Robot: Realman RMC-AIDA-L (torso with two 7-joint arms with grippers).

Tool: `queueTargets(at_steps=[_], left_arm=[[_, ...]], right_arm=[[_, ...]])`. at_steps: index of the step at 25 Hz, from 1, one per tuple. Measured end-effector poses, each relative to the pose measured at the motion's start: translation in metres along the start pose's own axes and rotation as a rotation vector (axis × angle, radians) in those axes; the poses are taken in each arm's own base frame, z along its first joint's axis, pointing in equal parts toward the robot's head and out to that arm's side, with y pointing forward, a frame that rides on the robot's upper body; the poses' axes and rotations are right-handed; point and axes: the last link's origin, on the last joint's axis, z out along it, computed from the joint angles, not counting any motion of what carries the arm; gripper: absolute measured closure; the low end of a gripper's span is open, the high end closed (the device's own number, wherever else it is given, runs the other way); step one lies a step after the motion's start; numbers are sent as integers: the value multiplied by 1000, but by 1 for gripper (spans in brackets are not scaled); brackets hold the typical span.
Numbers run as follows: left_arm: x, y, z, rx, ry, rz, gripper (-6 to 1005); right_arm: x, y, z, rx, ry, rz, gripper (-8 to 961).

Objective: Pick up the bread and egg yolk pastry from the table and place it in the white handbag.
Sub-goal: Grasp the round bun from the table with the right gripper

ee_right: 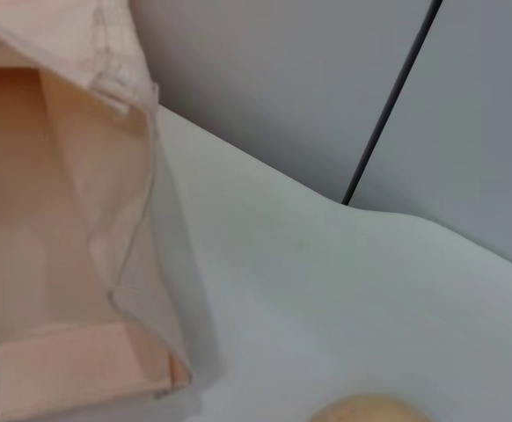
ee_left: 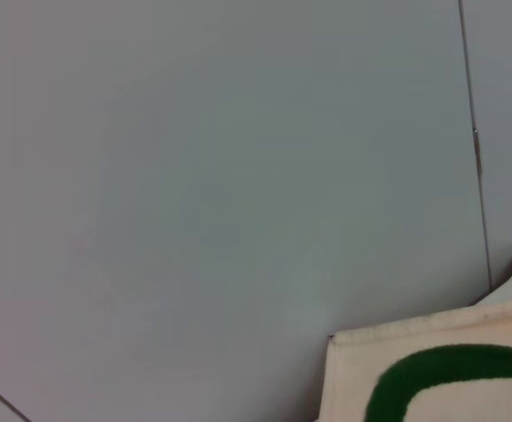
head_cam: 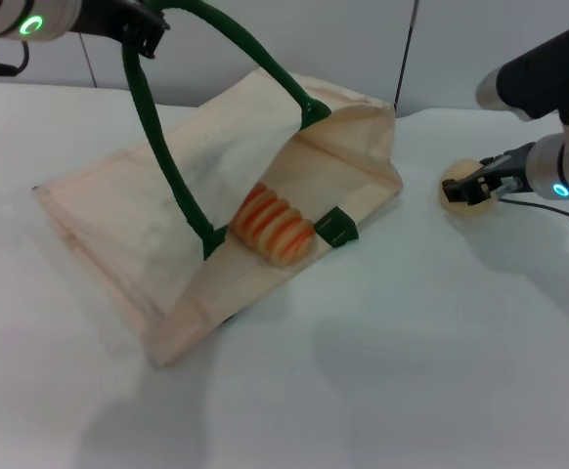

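Observation:
The white handbag (head_cam: 118, 225) lies on the table with its mouth held open. My left gripper (head_cam: 146, 34), at the top left, is shut on one dark green handle (head_cam: 162, 147) and holds it up. The bread (head_cam: 272, 227), orange-striped, lies just inside the bag's mouth. The egg yolk pastry (head_cam: 457, 192) sits on the table to the right of the bag, and my right gripper (head_cam: 475, 186) is right at it. The right wrist view shows the bag's open edge (ee_right: 54, 220) and the pastry's top (ee_right: 370, 411). The left wrist view catches the bag's corner (ee_left: 353, 369) and the handle (ee_left: 441, 369).
The white table (head_cam: 412, 342) stretches out in front of the bag and to its right. A grey panelled wall (head_cam: 314, 39) stands behind the table. The second green handle's tab (head_cam: 335, 229) lies beside the bread.

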Motion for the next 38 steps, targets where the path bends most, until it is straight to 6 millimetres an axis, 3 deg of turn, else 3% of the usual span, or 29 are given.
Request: queueTargets(at_steps=[31,38], left_arm=[[-4,-8,0,17,-6,-12,878],[-4,-14,-1,29,3,-22,878]], right_arm=[[-6,1,-15,-18,-47,-4,540],[-16,14,-42,-65,-104,-42,562]])
